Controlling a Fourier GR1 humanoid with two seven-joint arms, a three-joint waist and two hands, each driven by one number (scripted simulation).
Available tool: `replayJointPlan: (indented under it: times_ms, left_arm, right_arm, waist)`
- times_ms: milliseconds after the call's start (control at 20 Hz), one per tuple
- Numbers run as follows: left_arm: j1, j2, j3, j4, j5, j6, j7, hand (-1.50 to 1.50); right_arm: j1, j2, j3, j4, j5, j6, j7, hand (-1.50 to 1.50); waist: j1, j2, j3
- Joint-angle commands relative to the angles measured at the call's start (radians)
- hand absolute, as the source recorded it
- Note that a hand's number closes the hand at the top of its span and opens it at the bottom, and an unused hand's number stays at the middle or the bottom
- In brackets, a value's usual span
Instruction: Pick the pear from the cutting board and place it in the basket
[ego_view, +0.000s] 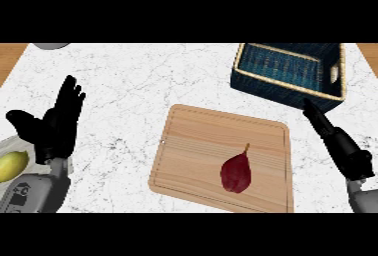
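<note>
A dark red pear (238, 172) with a thin stem lies on the wooden cutting board (199, 145), toward its lower right. The dark blue woven basket (255, 80) with a tan rim stands at the back right of the counter, nothing visible inside it. My right hand (341, 145) is at the right edge, beside the board and just below the basket's near corner, fingers straight and pointing toward the basket, touching nothing. My left hand (55, 125) rests open at the left, fingers up, well away from the board.
A yellow fruit (11, 166) sits on a pale plate (6, 145) at the lower left, partly behind my left forearm. A grey round object (50, 45) shows at the top left edge. Wood shows past the white marble counter (133, 75) at both upper corners.
</note>
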Motion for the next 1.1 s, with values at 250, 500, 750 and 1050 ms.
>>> replayJointPlan:
  times_ms: [250,500,750,1050]
  left_arm:
    - [0.004,0.112,0.005,0.057,-0.005,-0.114,0.038,0.0]
    - [0.025,0.136,0.018,0.093,0.06,-0.232,0.033,0.0]
    - [0.009,0.148,0.05,0.126,0.079,-0.264,0.051,0.0]
    - [0.02,0.135,0.067,0.13,0.077,-0.255,0.033,0.0]
  right_arm:
    - [-0.144,0.24,-0.309,-0.001,-0.458,0.042,-0.235,1.5]
    - [-0.166,0.28,0.076,-0.119,0.137,-0.196,-0.339,-1.5]
    - [-0.206,0.461,0.188,-0.28,0.263,-0.445,-0.02,-1.5]
    - [-0.293,0.292,0.175,-0.446,0.305,-0.297,0.527,-1.5]
  waist:
    - [-0.011,-0.017,-0.027]
    - [0.012,-0.022,-0.039]
    - [-0.005,-0.027,-0.039]
    - [-0.023,-0.034,-0.041]
